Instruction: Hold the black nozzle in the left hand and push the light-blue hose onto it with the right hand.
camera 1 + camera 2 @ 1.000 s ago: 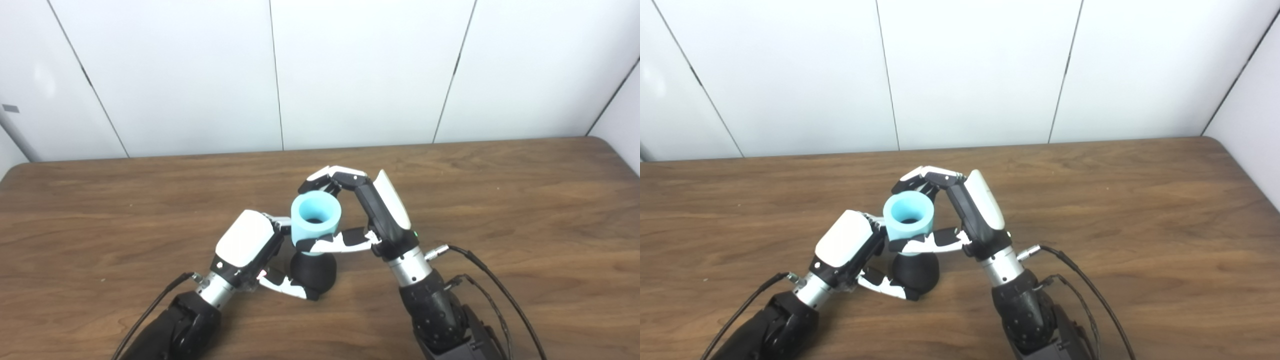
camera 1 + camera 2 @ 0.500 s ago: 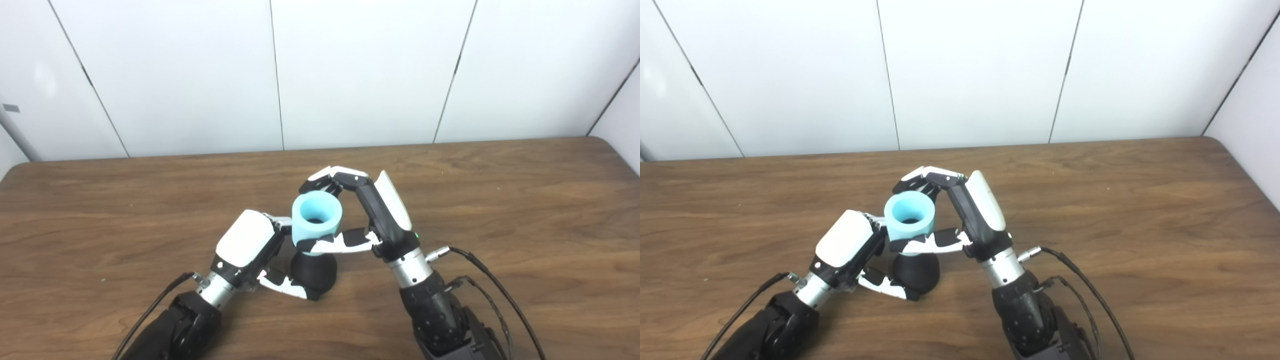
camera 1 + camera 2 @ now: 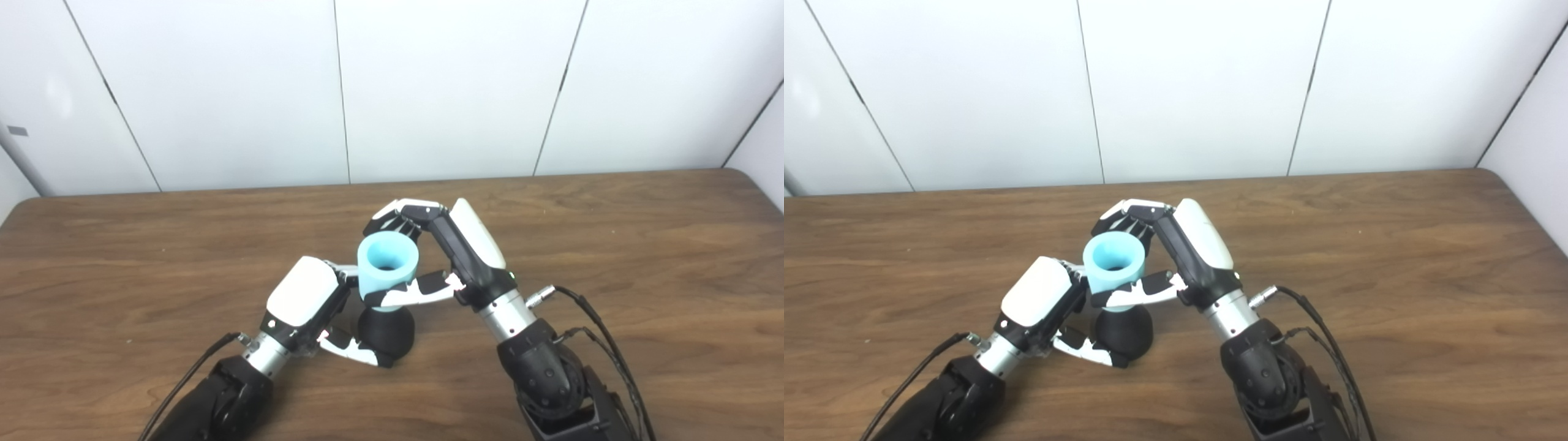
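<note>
**Hose seated on nozzle, both hands gripping**

Nearest the camera, the left hand (image 3: 303, 303) is clamped around the nozzle (image 3: 386, 334), its thumb curled under the rounded black base, which sits on or just above the tabletop (image 3: 612, 245). The nozzle looks stiff and smooth, likely slippery on its dome, so the low wrap around its widest part suits it.

Directly above, the hose (image 3: 387, 267) stands upright with its lower end over the nozzle's top. The right hand (image 3: 438, 257) is closed on it, thumb across the near wall and fingers (image 3: 398, 214) over the far side. The hose looks light and somewhat soft; gripping mid-wall, not the open rim, should avoid squashing the mouth.

Cables (image 3: 588, 318) trail from the right wrist, clear of the work. Beyond is bare wood and a white panelled wall (image 3: 453, 86); nothing obstructs.
</note>
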